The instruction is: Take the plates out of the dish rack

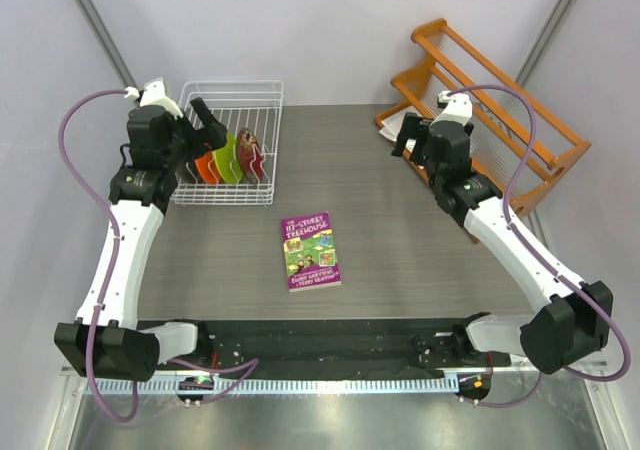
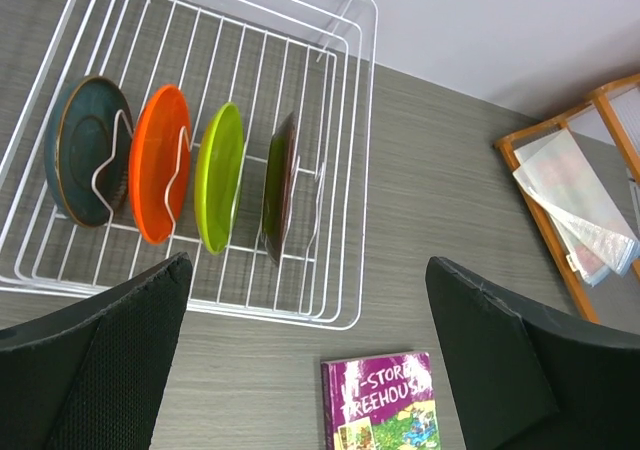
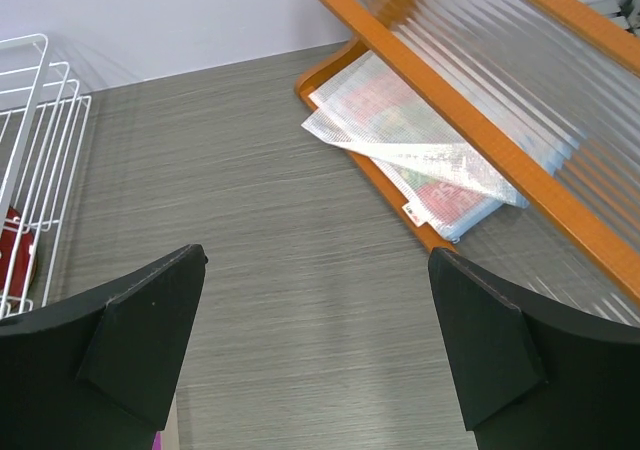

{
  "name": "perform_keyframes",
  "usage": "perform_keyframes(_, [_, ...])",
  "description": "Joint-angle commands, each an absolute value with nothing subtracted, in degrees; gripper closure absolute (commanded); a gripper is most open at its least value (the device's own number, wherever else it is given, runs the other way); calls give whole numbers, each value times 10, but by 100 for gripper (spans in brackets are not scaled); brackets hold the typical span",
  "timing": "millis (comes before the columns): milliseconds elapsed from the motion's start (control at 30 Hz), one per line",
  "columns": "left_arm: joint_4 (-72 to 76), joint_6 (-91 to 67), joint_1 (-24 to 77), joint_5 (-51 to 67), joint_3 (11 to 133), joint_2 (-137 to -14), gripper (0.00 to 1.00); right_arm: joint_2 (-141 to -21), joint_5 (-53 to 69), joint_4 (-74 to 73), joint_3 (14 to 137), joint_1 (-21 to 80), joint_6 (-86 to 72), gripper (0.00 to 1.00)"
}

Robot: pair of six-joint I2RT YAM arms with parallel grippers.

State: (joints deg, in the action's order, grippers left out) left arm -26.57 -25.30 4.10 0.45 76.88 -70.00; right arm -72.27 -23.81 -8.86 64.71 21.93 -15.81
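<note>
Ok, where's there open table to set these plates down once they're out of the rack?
Bare tabletop runs between the dish rack and the orange wooden rack, and on both sides of the book. Crowded: inside the dish rack, where four plates stand on edge.

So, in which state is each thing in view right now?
dish rack, loaded
teal plate, upright in rack
orange plate, upright in rack
lime green plate, upright in rack
dark red plate, upright in rack
book, closed, lying flat, cover up
left gripper, open, empty
right gripper, open, empty
</note>
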Motion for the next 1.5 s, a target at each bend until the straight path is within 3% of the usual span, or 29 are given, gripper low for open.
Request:
perform_keyframes(0, [-226,-258,39,14,745,-679,0,-736,-209,-61,662,219,-152,0])
perform_keyframes(367, [-130,-270,47,47,700,-740,0,-779,-180,-98,683,219,-158,0])
perform_keyframes(700, [-118,-238,119,-81,750,-861,5,-832,-149,-102,695,219,-163,3])
perform_keyframes(933, [-110,-233,135,-199,765,-904,11,-847,-152,-105,696,219,-177,3])
perform_keyframes(1233, [-91,-240,135,-204,780,-959,18,-858,-170,-105,697,219,-192,5])
perform_keyframes(1467, [-76,-248,135,-201,789,-996,28,-871,-163,-105,699,218,-188,5])
